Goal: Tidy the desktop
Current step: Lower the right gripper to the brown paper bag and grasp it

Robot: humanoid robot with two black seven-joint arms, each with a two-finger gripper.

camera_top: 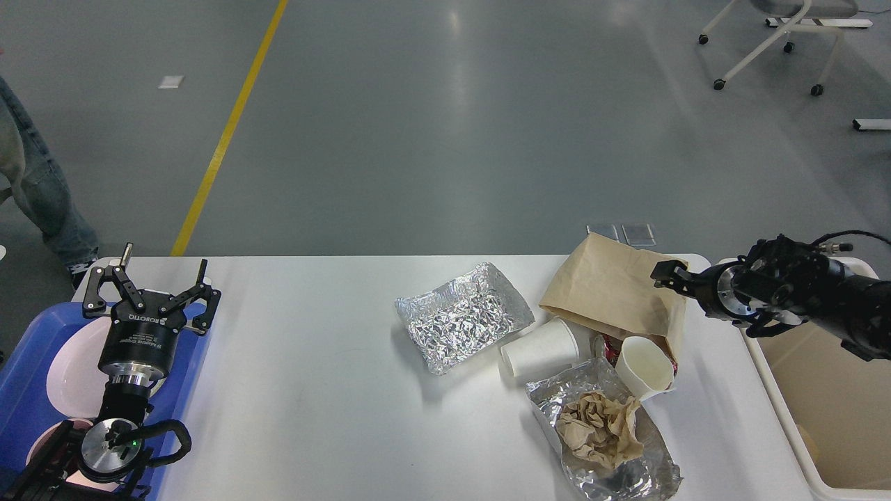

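The white desktop [334, 390] carries litter on its right half. A crumpled foil tray [463, 316] lies near the middle, and a brown paper bag [612, 292] lies flat behind it to the right. In front of the bag are a white paper cup [539, 348] tipped on its side, a second white cup [647, 365], and a foil sheet [626, 473] holding crumpled brown paper [598, 428]. My left gripper [153, 282] stands open and empty above the blue tray's far right edge. My right gripper [667, 273] is low at the bag's right corner, dark and end-on, so its fingers cannot be told apart.
A cream plastic bin [821, 417] stands off the table's right end, under my right arm. A blue tray [28, 348] with pale plates sits at the left end. A person's leg [35, 188] shows at the far left, and a wheeled chair [773, 42] at the back right.
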